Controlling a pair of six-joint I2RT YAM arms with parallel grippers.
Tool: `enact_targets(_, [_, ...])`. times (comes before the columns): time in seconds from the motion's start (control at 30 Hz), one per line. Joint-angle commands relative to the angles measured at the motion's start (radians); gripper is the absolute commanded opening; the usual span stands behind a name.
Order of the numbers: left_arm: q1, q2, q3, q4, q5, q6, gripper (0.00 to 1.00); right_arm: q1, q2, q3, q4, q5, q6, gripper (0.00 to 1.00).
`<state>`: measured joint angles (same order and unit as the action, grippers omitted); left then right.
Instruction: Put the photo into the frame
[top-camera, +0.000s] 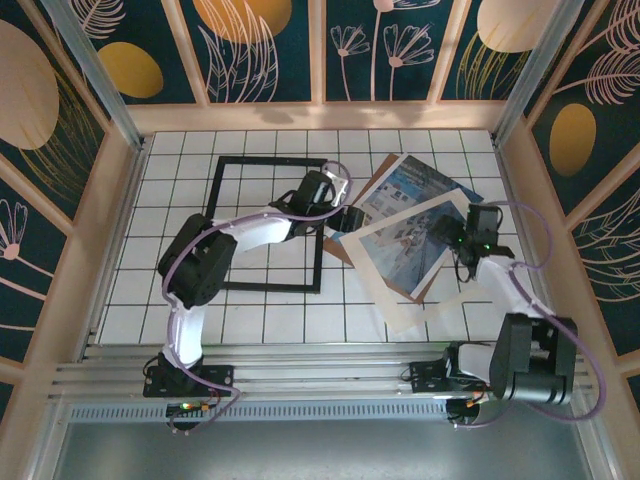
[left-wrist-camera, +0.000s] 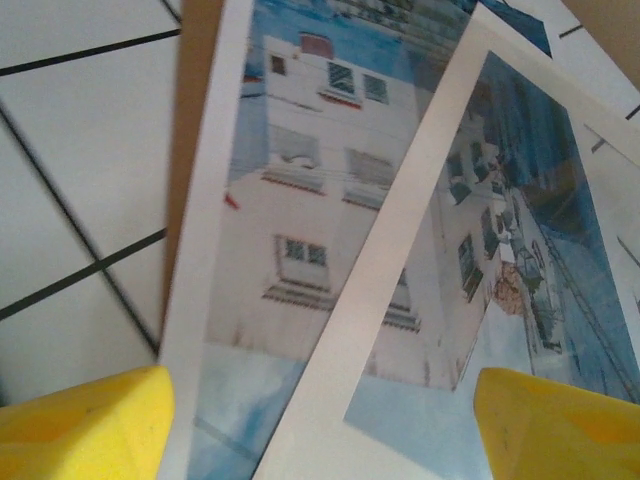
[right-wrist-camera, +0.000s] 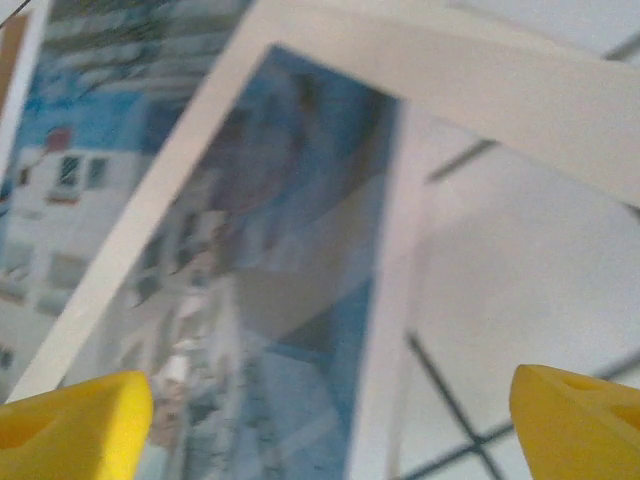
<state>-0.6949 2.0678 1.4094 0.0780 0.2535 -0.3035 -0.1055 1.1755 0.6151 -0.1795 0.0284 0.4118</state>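
Yellow-tipped, wide open and empty, the left gripper (left-wrist-camera: 320, 430) and right gripper (right-wrist-camera: 330, 420) hover right of the one black frame (top-camera: 265, 160), over one cream mat (top-camera: 372, 278) partly covering the one photo (left-wrist-camera: 300, 200) on one brown backing board (top-camera: 368, 177). Reaching seems the step in hand; next, the mat must come off the photo.

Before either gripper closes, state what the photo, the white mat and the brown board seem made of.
By looks, the photo is thin printed paper, lying flat with a white margin; its gloss is unclear. The white mat is probably matte card, judging by its clean-cut window edge. The brown board is plain matte cardboard or fibreboard; the look leaves that open.
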Motion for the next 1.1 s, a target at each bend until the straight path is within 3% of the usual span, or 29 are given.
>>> enact_targets(0.0, [-0.030, 0.087, 0.113, -0.092, -0.001, 0.039, 0.78, -0.099, -0.058, -0.044, -0.049, 0.072, 0.062, 0.95])
enact_targets(0.13, [-0.056, 0.167, 0.199, -0.126, 0.005, 0.036, 0.78, -0.220, -0.036, -0.070, -0.055, 0.012, 0.103, 0.94])
enact_targets(0.27, [-0.070, 0.228, 0.271, -0.169, 0.015, 0.045, 0.78, -0.259, 0.027, -0.075, -0.049, 0.012, 0.107, 0.93])
enact_targets(0.67, [-0.074, 0.331, 0.349, -0.229, 0.029, 0.047, 0.78, -0.263, 0.113, -0.122, 0.048, -0.181, 0.145, 0.87])
enact_targets(1.07, [-0.075, 0.266, 0.279, -0.214, 0.047, 0.012, 0.78, -0.259, 0.156, -0.065, 0.261, -0.395, 0.124, 0.78])
